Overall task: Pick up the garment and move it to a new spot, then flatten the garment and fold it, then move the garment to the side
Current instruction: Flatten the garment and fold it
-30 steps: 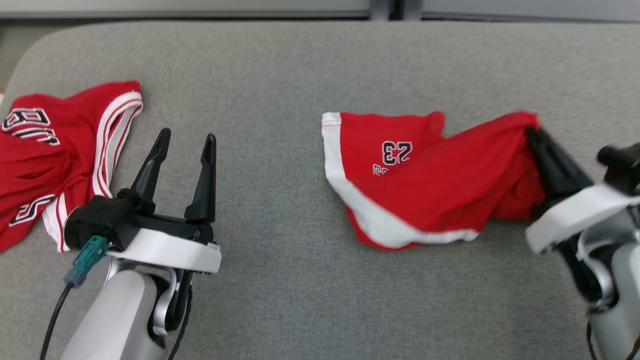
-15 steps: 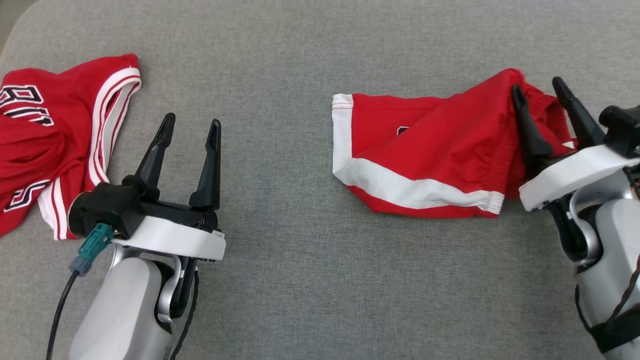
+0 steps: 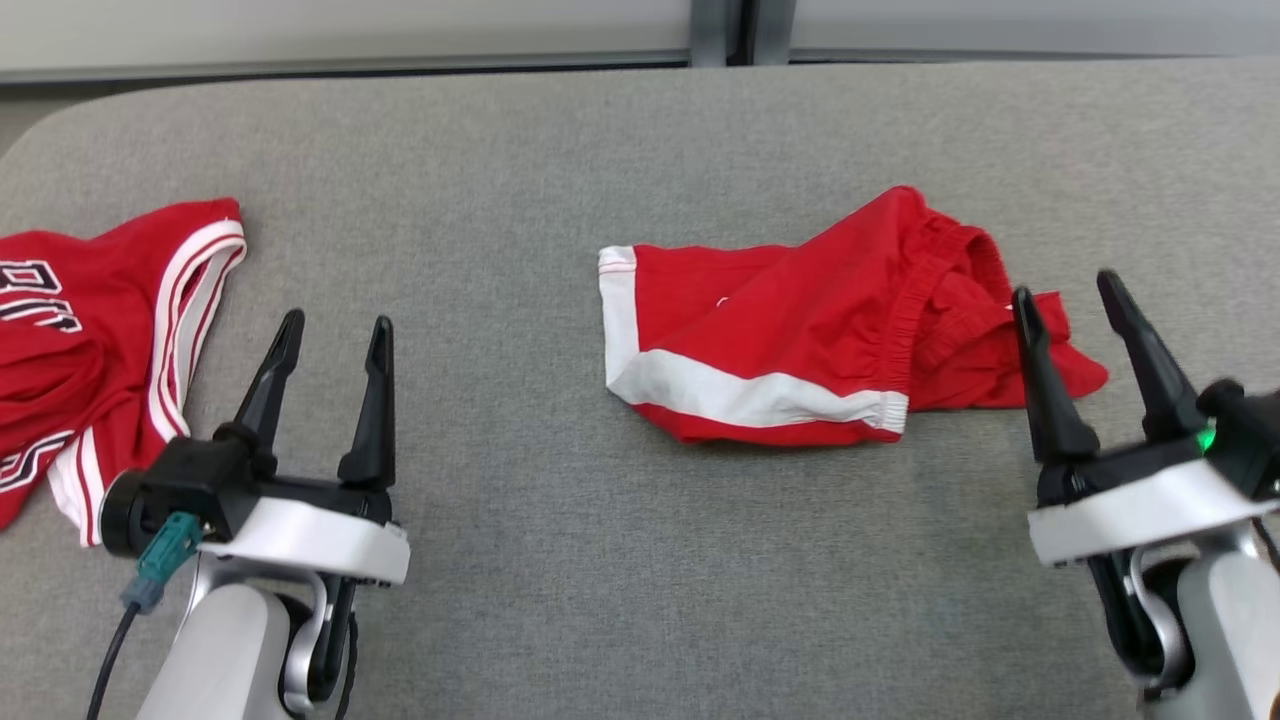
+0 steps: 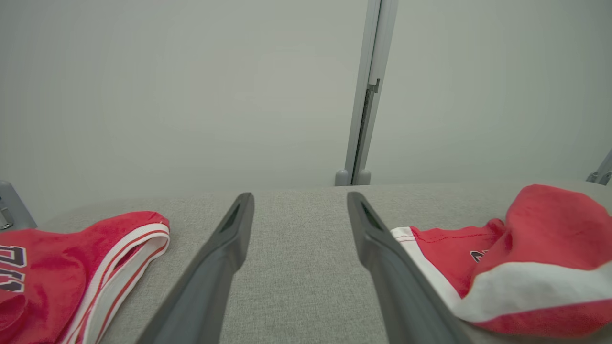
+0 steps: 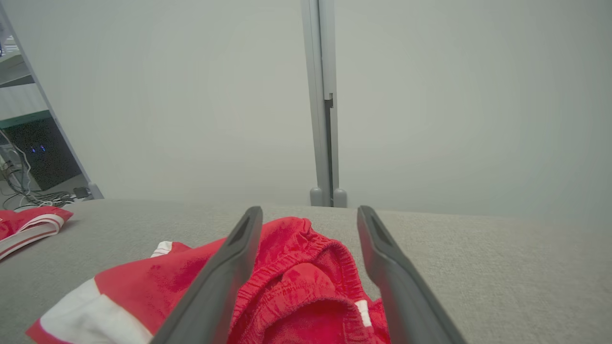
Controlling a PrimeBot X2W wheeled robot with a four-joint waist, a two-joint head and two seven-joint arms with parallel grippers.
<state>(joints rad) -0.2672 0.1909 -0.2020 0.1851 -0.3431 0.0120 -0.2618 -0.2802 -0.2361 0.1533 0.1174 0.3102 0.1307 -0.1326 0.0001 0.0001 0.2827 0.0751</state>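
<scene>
The garment, a pair of red shorts [image 3: 780, 320] with white trim, lies crumpled on the grey padded table [image 3: 600, 580], right of centre. Its elastic waistband end bunches toward the right. My right gripper [image 3: 1063, 288] is open just at that waistband end, its fingers above the cloth and holding nothing. In the right wrist view the shorts [image 5: 296, 272] sit between and below the spread fingers of the right gripper [image 5: 310, 209]. My left gripper [image 3: 337, 322] stands open and empty at the lower left, well apart from the shorts. The left wrist view has the left gripper [image 4: 300, 196] over bare table, shorts [image 4: 540, 229] at its right.
A second red garment, a jersey [image 3: 90, 330] with white stripes and dark lettering, lies at the table's left edge, close to my left gripper; it is also in the wrist views [image 4: 62, 258] [image 5: 24, 222]. A pale wall with a grey post [image 5: 325, 119] stands behind the table.
My right gripper has opened and let go of the shorts, then drawn back a little toward me. The shorts have dropped onto the table. The head camera has shifted.
</scene>
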